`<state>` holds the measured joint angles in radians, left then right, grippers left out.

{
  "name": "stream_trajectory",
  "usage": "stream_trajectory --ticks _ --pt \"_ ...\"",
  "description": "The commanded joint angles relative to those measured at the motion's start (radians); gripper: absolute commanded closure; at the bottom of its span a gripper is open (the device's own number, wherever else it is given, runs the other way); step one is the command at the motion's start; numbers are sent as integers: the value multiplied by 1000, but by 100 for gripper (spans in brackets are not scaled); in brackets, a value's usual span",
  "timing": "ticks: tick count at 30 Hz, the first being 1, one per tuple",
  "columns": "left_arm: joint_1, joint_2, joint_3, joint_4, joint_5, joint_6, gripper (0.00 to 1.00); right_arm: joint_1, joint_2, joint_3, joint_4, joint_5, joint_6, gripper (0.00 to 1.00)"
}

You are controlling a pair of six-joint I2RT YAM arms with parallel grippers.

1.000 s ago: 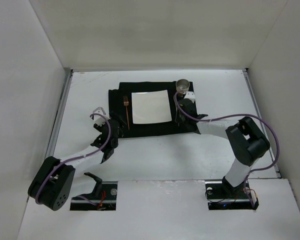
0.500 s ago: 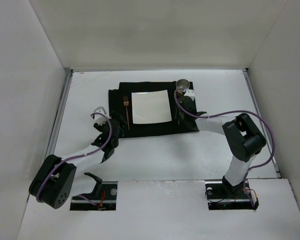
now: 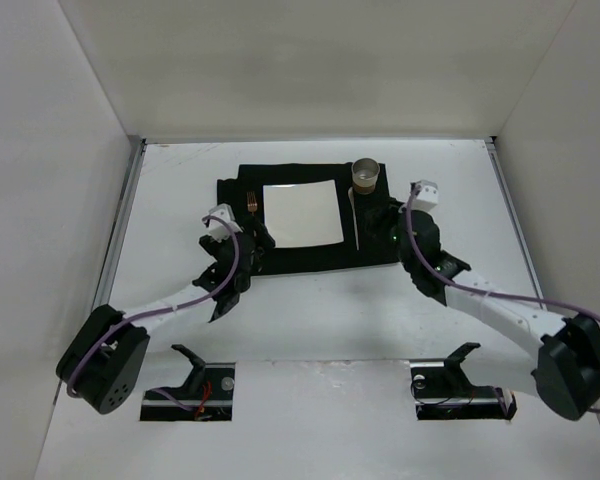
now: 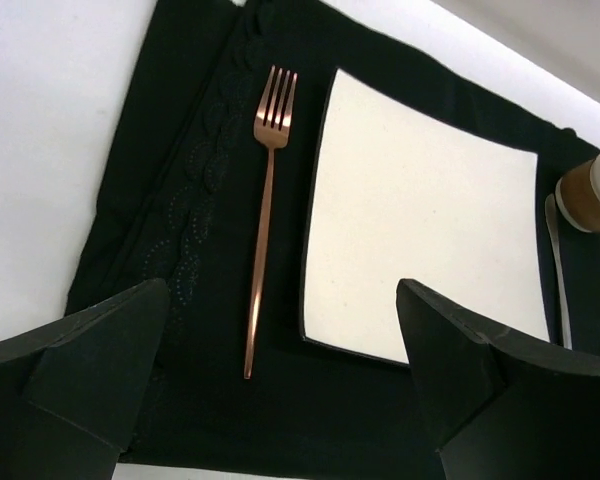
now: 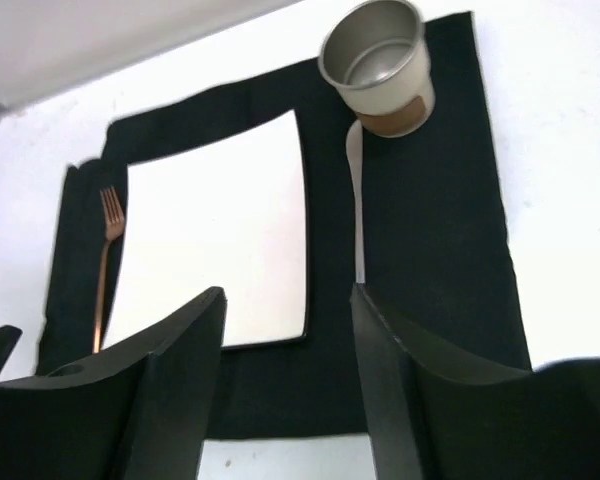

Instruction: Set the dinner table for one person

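On the white dinner table [image 3: 310, 310] lies a black mat [image 3: 235, 195] with a white square plate [image 3: 300, 214] on it. Left of the plate is a copper fork [image 4: 265, 200]. A silver knife [image 5: 357, 200] lies right of the plate, below a metal cup [image 5: 375, 65]. My left gripper [image 4: 280, 300] hangs open over the mat's near-left part, above the fork's handle end, with nothing held. Over the mat's right part my right gripper [image 5: 288, 295] is open and empty, just short of the knife's handle.
Thin metal rails [image 3: 120, 230] run along the table's sides, and white walls enclose it. Bare tabletop [image 3: 460, 180] surrounds the mat on the left, right and near sides. The right arm [image 3: 500, 310] stretches across the near right.
My right gripper opened, let go of the knife beside the plate and rose. My left gripper opened wider and moved right over the mat.
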<state>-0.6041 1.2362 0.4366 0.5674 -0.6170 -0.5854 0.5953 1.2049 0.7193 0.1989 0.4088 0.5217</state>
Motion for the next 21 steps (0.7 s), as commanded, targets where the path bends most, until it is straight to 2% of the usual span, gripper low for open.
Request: stream_trajectory --ticks 1,3,5,8,10,15,17,21 --pt "-12 -107 34 -59 -113 59 0 -2 -92 -127 80 73 98 49" --pt "0 -168 8 -101 -139 45 0 -47 -123 -187 114 71 136 68" --pt "29 -211 -21 -139 -158 12 0 -93 -152 -231 117 52 200 82" --pt "83 -253 -29 -272 -150 -68 0 -149 -168 -274 146 15 262 85" --pt "126 -264 -27 -372 -150 -122 0 -182 -154 -285 168 -36 268 79" --pt "236 -268 -4 -492 -60 -177 0 -242 -123 -320 209 -61 316 48" --pt "264 -264 7 -514 -40 -177 0 -254 -120 -334 230 -62 325 44" --pt "258 -213 43 -524 -26 -180 0 -259 -99 -339 250 -64 327 42"
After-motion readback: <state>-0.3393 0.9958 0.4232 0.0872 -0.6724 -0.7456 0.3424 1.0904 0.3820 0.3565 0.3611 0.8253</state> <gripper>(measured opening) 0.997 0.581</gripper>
